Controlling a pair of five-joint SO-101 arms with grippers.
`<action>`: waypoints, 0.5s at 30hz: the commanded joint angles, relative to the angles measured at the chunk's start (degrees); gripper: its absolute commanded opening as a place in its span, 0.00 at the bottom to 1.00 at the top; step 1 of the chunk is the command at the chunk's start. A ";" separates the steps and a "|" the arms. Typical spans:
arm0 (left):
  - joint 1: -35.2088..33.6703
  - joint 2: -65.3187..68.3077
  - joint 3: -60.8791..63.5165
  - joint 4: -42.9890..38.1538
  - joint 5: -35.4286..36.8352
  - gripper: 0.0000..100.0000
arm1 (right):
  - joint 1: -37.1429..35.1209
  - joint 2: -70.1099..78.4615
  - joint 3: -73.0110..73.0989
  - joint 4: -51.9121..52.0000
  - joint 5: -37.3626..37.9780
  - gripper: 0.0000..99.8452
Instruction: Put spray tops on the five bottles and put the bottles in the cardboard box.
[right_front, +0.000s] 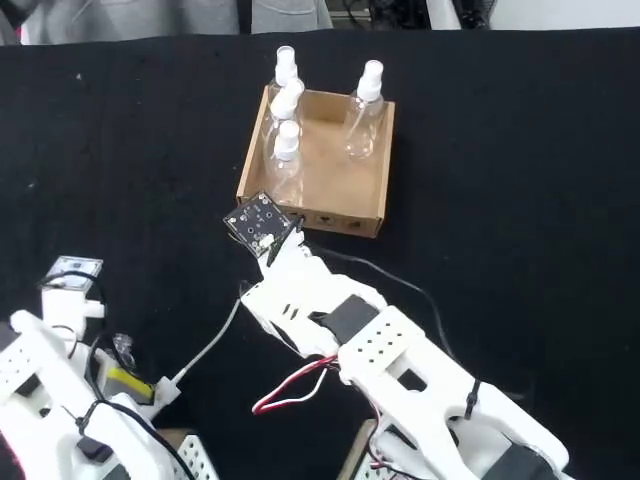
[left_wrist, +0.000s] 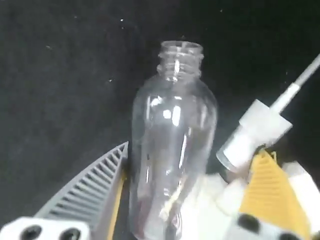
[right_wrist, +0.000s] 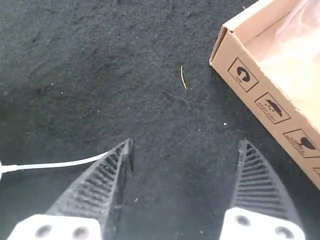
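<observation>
Left end effector (left_wrist: 194, 150) is spread wide. The uncapped clear plastic bottle (left_wrist: 172, 140) lies between its fingers, up against the grey one, with a white spray top (left_wrist: 255, 132) just beside it. Right end effector (right_wrist: 186, 144) is spread too and empty, over the black worktop (right_front: 520, 150) near the brown cardboard box (right_wrist: 260, 95), which holds four capped bottles (right_front: 365, 115).

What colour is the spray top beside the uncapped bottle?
The spray top is white; the left wrist view shows it best.
</observation>
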 joint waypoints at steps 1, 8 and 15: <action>-0.31 -0.26 2.68 -4.57 -0.44 0.35 | 1.67 -0.84 -3.82 -1.76 0.53 0.29; 0.22 -0.26 4.09 -6.15 -0.70 0.23 | 1.67 -0.84 -3.91 -1.76 0.53 0.29; 0.31 -0.35 1.27 -5.71 -0.09 0.20 | 1.67 -5.05 -3.21 -1.23 0.09 0.29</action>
